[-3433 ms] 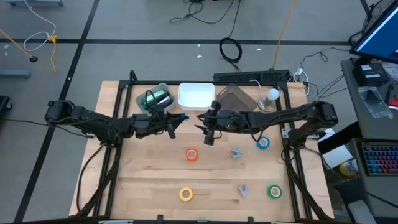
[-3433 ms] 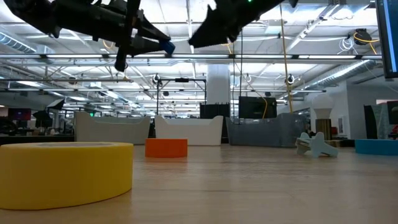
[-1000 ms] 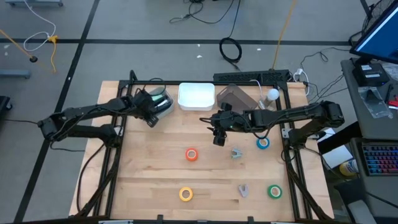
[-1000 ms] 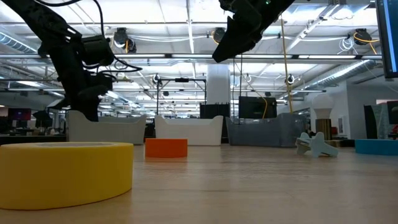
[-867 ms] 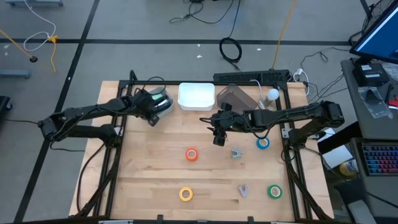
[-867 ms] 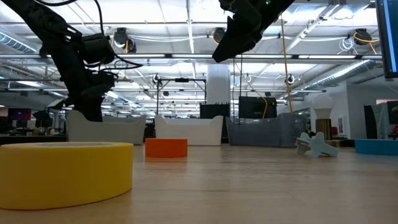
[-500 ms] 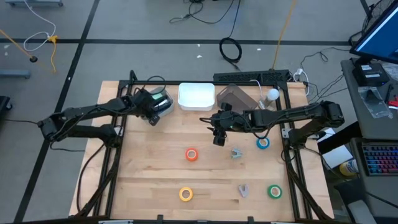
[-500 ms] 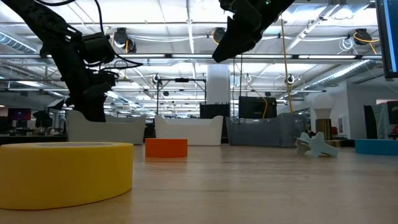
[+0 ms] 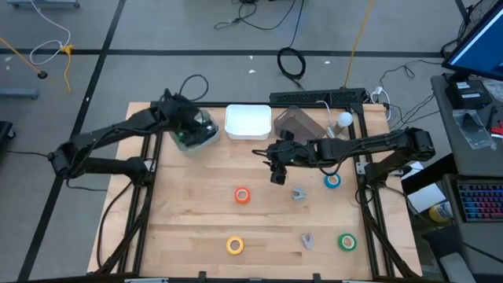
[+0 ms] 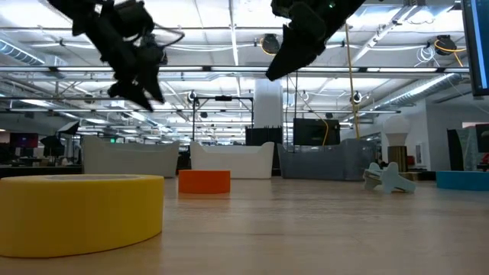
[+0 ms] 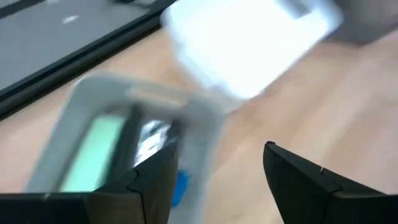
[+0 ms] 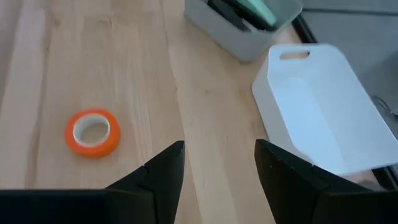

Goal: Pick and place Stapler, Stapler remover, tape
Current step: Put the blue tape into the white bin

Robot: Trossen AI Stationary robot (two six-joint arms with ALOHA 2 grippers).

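Green stapler (image 9: 189, 132) in grey bin (image 9: 206, 137)

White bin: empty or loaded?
Empty. The white bin shows a bare floor in the right wrist view, and nothing shows inside it from above.

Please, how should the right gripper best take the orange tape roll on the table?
The orange tape roll lies flat, open centre up, nothing touching it. The right gripper is probably best coming straight down from above, one finger in the hole and one outside, pinching the ring's wall.
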